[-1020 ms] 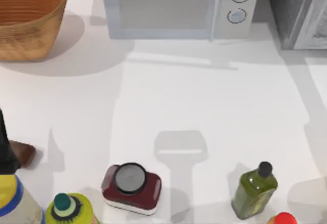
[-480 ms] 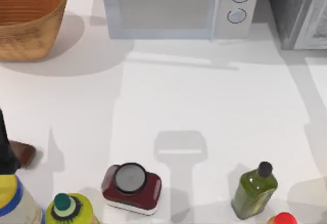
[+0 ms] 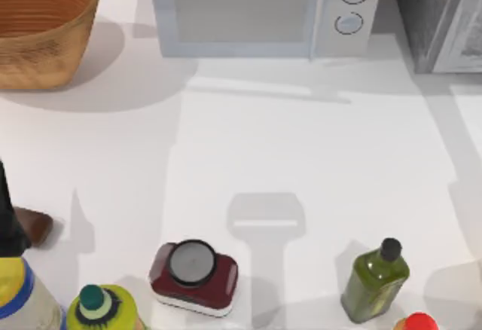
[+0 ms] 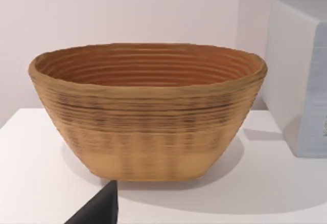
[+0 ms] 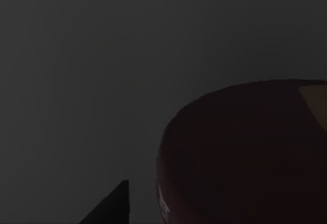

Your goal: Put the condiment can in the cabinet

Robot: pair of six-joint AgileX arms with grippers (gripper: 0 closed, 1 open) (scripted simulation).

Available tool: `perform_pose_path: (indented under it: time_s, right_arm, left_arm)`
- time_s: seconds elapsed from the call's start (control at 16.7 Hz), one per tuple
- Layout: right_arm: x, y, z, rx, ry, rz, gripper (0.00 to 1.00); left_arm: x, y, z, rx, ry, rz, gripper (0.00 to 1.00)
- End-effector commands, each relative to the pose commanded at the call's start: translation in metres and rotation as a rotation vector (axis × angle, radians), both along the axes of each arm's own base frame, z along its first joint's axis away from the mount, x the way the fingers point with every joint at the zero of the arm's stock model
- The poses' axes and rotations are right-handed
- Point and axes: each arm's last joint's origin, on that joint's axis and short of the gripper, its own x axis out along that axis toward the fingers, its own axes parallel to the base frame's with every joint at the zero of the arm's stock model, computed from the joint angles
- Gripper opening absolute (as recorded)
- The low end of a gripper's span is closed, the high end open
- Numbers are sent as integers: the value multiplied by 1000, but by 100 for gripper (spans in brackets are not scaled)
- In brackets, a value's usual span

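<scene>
- Grey speckled cabinet [image 3: 440, 17] sits at the table's far right; its door looks open to me.
- Can't spot the condiment can for sure, and the right wrist view is dark.
- Can't tell either gripper's grip. The left gripper [image 4: 99, 208] faces the wicker basket [image 4: 148, 111].
- You're probably mid-delivery. Next up is setting the can down inside.

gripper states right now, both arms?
Left pincer: cannot be told; its wrist view faces the basket.
Right pincer: cannot be told; its wrist view is dark.
</scene>
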Motion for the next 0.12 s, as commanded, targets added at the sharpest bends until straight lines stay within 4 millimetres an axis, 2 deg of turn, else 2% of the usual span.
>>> perform_pose_path:
  time_s: [0.12]
  right_arm:
    - [0,0,0,0,0,0,100]
  left_arm:
    - [0,0,0,0,0,0,100]
